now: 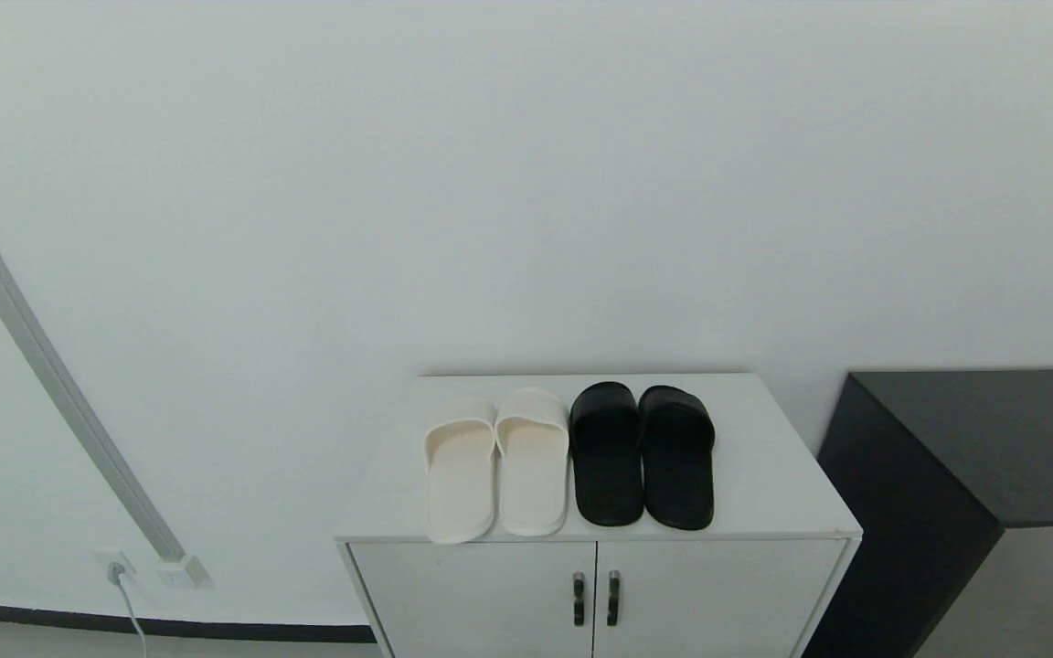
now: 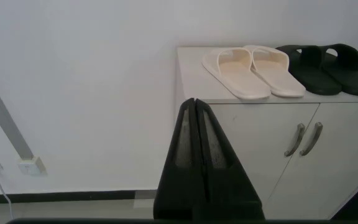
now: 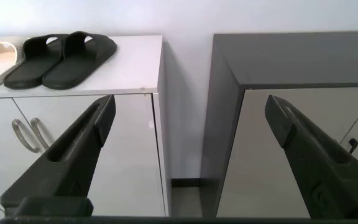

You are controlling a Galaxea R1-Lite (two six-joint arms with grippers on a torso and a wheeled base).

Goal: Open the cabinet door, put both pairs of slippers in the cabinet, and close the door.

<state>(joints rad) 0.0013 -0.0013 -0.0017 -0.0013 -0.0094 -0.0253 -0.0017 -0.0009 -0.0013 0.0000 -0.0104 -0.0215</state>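
Slippers sit in two pairs on top of the cabinet (image 1: pixel 773 484). You have the white slippers (image 1: pixel 534 466) above its left door and the black slippers (image 1: pixel 606 457) just beside them, reaching over onto the right door's side. All four lie flat with their toes toward the wall (image 1: pixel 526 183) behind the cabinet and their heels near its front edge. The two inner slippers, one white and one black, touch or nearly touch. Both doors (image 1: pixel 481 594) of the cabinet are shut, and the two upright handles (image 1: pixel 579 599) stand side by side at the middle seam. Your left gripper (image 2: pixel 195 106) hangs out in front of the cabinet, facing its left front corner and apart from it. Its fingers (image 2: pixel 185 137) are pressed flat together with nothing between them. Your right gripper (image 3: pixel 190 106) also stands off from the cabinet, facing its right side. Its fingers (image 3: pixel 79 143) are spread wide and hold nothing. A dark cabinet (image 1: pixel 993 439) stands just beside the cabinet's right side, with a narrow gap between the two. Left of the cabinet, low on the wall, a socket (image 1: pixel 113 562) has a plug in it, and a slanted duct (image 1: pixel 33 356) runs up the wall from there.
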